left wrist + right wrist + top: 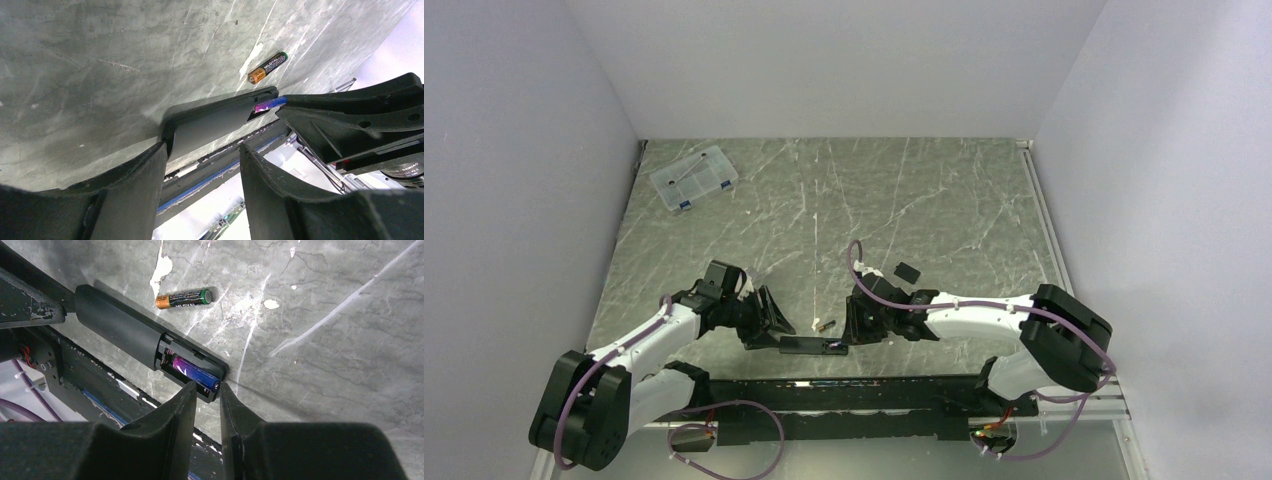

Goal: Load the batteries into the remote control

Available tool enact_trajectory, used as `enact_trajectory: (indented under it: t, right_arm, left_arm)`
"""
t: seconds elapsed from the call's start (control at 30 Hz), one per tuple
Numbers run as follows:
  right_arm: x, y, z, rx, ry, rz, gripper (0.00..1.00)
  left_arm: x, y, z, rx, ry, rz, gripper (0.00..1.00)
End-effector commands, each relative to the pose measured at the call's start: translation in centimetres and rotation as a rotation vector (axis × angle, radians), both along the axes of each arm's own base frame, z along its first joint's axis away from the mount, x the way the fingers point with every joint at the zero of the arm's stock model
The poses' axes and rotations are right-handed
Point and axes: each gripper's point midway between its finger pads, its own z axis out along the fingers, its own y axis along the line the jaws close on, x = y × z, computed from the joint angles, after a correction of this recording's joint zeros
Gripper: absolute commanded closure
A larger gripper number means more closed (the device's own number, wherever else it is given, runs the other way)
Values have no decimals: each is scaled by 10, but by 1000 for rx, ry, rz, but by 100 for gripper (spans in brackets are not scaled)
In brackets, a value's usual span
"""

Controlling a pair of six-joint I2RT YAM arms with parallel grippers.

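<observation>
My right hand (207, 386) has its fingers narrowly parted with nothing between them. The tips are at the opened end of the remote (120, 327), close against the purple battery (197, 372) tilted there, its near end still raised. The second battery (183, 297), gold-ended, lies loose on the worktop (325, 365) just past the remote's far side, up and left of these fingertips. Its long axis lies at a clear slant to the remote's. I judge my right hand the nearer one.

My left hand (203, 147), half parted, brackets the remote's closed end; whether it pinches, I cannot tell.

Count: two batteries, one remote, one small black cover (907, 271), one clear box (692, 178).
</observation>
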Motion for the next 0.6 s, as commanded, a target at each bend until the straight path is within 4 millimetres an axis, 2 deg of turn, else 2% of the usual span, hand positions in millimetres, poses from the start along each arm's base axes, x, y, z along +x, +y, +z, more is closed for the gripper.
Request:
enact_trajectory:
  t: [0.0, 0.3, 0.57]
  right_arm:
    - [8, 14, 11, 51, -15, -10, 73]
    - [7, 11, 6, 26, -2, -15, 77]
    - [7, 9, 7, 26, -6, -25, 89]
  left_arm:
    - [-1, -4, 3, -29, -24, -24, 40]
    - [-2, -4, 3, -29, -22, -24, 39]
    - [-2, -4, 2, -30, -22, -26, 39]
